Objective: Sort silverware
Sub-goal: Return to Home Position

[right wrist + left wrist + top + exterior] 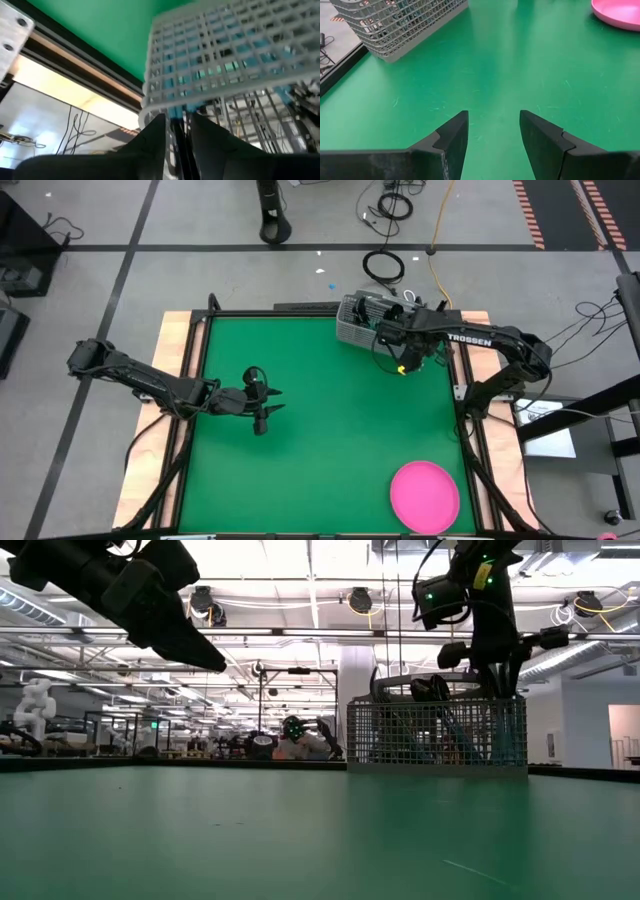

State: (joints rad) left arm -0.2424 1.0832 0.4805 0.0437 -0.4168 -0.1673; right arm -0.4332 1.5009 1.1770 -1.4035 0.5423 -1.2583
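Observation:
The grey wire-mesh caddy (358, 320) stands at the far edge of the green table, right of the middle. Silverware with light blue handles (240, 50) stands inside it, seen through the mesh (450, 730). My right gripper (385, 330) hangs over the caddy's rim, pointing down into it (178, 120). Its fingers are a little apart, with a thin dark piece (178, 140) in the gap. My left gripper (268, 405) hovers open above bare table left of the middle, with nothing between its fingers (492, 117). My right gripper comes at the caddy from above, slanting down. Its fingers (155, 135) stand on either side of the thin dark piece at the caddy's rim. Whether they touch the piece, I cannot tell.
A pink round plate (425, 495) lies at the near right of the table. The table's raised dark frame and wooden border (75, 95) run right beside the caddy. Bare green mat (330, 440) lies between the two arms.

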